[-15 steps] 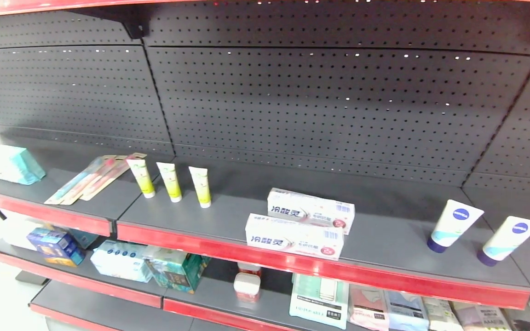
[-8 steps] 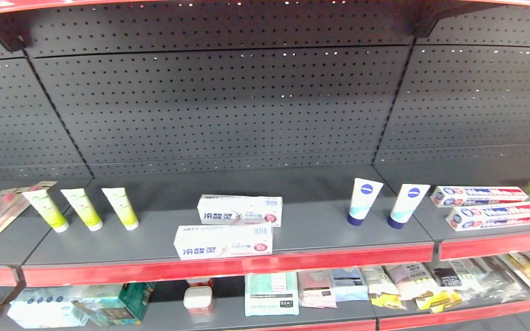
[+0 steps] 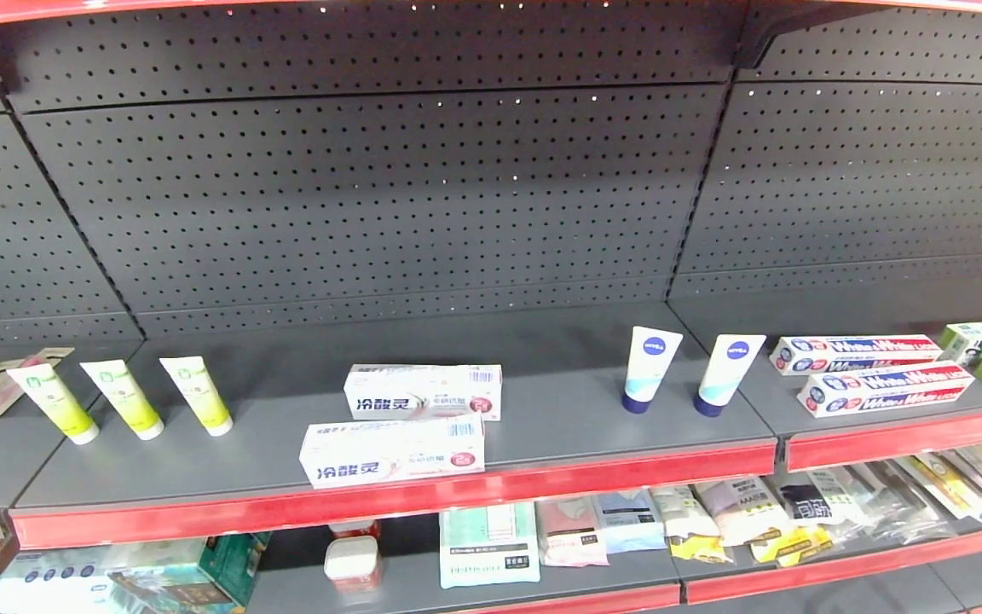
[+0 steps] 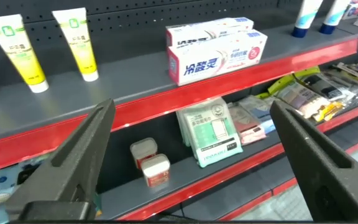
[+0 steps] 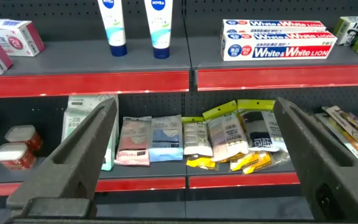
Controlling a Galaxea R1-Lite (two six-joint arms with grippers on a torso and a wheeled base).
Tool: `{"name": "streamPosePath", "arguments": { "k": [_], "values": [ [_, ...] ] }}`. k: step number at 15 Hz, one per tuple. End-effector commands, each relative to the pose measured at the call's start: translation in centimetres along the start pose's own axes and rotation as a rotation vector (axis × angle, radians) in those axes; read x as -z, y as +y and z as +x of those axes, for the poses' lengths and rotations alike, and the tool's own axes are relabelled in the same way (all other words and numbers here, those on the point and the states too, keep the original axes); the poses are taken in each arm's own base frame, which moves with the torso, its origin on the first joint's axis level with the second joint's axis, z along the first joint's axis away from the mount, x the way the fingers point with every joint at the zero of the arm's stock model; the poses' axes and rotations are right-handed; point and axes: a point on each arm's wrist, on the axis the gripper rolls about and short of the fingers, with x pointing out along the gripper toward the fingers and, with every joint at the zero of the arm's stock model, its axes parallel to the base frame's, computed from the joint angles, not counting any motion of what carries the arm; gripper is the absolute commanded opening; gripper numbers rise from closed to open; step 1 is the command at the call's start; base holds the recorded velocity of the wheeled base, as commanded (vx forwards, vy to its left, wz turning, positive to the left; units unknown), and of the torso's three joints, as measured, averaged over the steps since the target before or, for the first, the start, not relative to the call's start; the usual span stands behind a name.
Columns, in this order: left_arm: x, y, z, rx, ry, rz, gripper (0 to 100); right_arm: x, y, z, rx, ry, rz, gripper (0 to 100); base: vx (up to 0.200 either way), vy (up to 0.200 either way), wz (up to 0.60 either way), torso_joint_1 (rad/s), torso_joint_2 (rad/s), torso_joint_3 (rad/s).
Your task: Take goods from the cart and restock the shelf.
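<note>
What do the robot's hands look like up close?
Each is a two-fingered clamp. The left gripper and right gripper match: dark grey, matte fingers, shaped as long angular wedges with flat, plain faces that narrow toward blunt tips.

Three green tubes, two white boxes, two blue-capped tubes.

Open gap on shelf is bounded by toothpaste boxes and blue-capped tubes; a narrower one by green tubes. Rear strip is unobstructed.
</note>
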Motion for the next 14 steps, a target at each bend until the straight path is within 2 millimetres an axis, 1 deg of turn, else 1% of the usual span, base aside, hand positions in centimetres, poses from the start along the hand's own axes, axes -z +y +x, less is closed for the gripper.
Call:
{"name": "streamPosePath", "arguments": {
  "k": [1, 4, 7, 8, 10, 13, 14],
  "values": [
    [0.0, 0.1, 0.0, -0.032, -0.002, -0.002, 100, 0.0, 0.0, 0.1, 0.000, 0.008, 0.009, 100, 0.000, 0.000, 0.00, 0.000, 0.00, 0.000],
    [0.0, 0.1, 0.0, -0.042, 0.001, 0.005, 100, 0.0, 0.0, 0.0, 0.006, 0.002, 0.018, 100, 0.000, 0.000, 0.00, 0.000, 0.00, 0.000],
    [-0.1, 0.0, 0.6, -0.072, 0.073, 0.004, 100, 0.0, 0.0, 0.0, 0.006, 0.002, 0.018, 100, 0.000, 0.000, 0.00, 0.000, 0.00, 0.000],
    [-0.2, 0.0, 0.8, -0.111, 0.105, 0.009, 100, 0.0, 0.0, 0.0, 0.006, 0.002, 0.018, 100, 0.000, 0.000, 0.00, 0.000, 0.00, 0.000],
    [-0.3, -0.1, 1.1, -0.247, 0.147, 0.001, 100, 0.0, 0.0, 0.0, 0.006, 0.002, 0.018, 100, 0.000, 0.000, 0.00, 0.000, 0.00, 0.000],
    [-0.2, -0.4, 1.1, -0.435, 0.133, 0.023, 100, 0.0, 0.0, 0.0, 0.006, 0.002, 0.018, 100, 0.000, 0.000, 0.00, 0.000, 0.00, 0.000],
    [-0.2, -0.5, 1.0, -0.471, 0.123, 0.024, 100, 0.0, 0.0, 0.0, 0.006, 0.002, 0.018, 100, 0.000, 0.000, 0.00, 0.000, 0.00, 0.000]
  ]
}}
